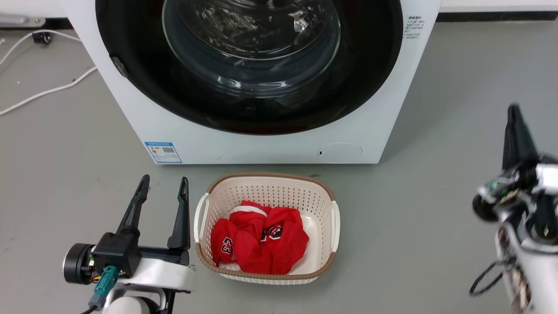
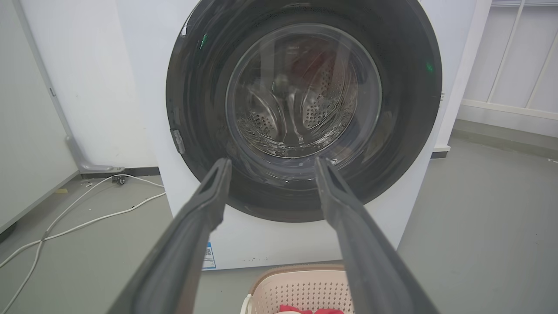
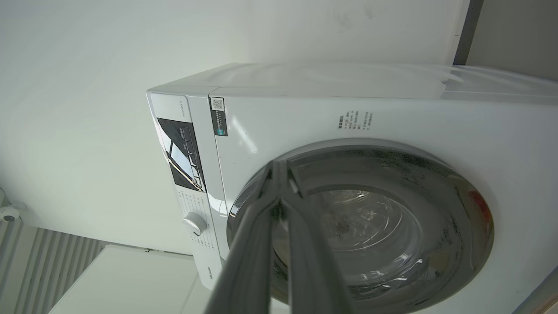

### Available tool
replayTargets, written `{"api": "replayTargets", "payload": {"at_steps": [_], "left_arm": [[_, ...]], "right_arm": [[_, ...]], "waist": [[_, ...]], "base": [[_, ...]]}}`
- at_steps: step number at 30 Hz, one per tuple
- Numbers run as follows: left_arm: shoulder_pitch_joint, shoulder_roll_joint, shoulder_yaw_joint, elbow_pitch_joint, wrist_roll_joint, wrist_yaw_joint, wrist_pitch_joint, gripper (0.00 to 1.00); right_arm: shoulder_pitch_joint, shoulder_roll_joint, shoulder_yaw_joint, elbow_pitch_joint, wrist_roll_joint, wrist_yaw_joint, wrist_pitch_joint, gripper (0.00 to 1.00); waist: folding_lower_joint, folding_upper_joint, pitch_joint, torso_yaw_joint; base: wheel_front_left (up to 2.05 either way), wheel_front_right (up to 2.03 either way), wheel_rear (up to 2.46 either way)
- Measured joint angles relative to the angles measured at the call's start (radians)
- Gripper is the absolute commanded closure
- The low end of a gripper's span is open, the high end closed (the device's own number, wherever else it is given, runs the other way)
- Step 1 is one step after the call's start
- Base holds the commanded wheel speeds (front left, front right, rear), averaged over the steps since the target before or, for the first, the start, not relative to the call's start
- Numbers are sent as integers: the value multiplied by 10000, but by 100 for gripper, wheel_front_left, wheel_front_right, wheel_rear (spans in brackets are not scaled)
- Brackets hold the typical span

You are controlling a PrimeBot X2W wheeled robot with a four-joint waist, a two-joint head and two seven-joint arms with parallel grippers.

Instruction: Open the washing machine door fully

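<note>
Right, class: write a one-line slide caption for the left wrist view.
Open left gripper faces the closed washing machine door, laundry basket below.

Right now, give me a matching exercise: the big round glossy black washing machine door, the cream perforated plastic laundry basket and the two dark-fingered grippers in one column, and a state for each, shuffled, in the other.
Column one
1. large round glossy black washing machine door
2. cream perforated plastic laundry basket
3. left gripper
4. right gripper

Column two
A. fingers pressed together
B. holds crumpled red clothing
C. closed against the white machine
D. fingers spread apart

Pairs: 1-C, 2-B, 3-D, 4-A
</note>
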Motion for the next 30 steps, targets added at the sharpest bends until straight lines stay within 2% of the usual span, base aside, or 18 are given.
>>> {"api": "replayTargets", "payload": {"at_steps": [7,11,19,25,30], "left_arm": [[-333,-4,61,-132,-21,-27,0,0],[-581,23,71,-192,-21,-73,0,0],[-1072,94,-4,-299,-21,-121,0,0],[-1402,128,-111,-401,-50,-138,0,0],[-1549,163,-182,-451,-107,-150,0,0]], "right_arm": [[-3029,-1392,871,2451,222,2,1212,100],[-4898,-1816,1772,3877,56,0,2140,100],[-8174,-1852,3246,6324,-495,2,3620,100],[-9990,-1595,3850,8103,-945,0,4130,100],[-11040,-1329,4301,9035,-1392,2,4433,100]], "waist": [[0,0,552,61],[1,0,921,111],[1,0,1550,280],[1,0,1997,449],[1,0,2350,557]], "base": [[0,0,0],[0,0,0],[0,0,0],[0,0,0],[0,0,0]]}}
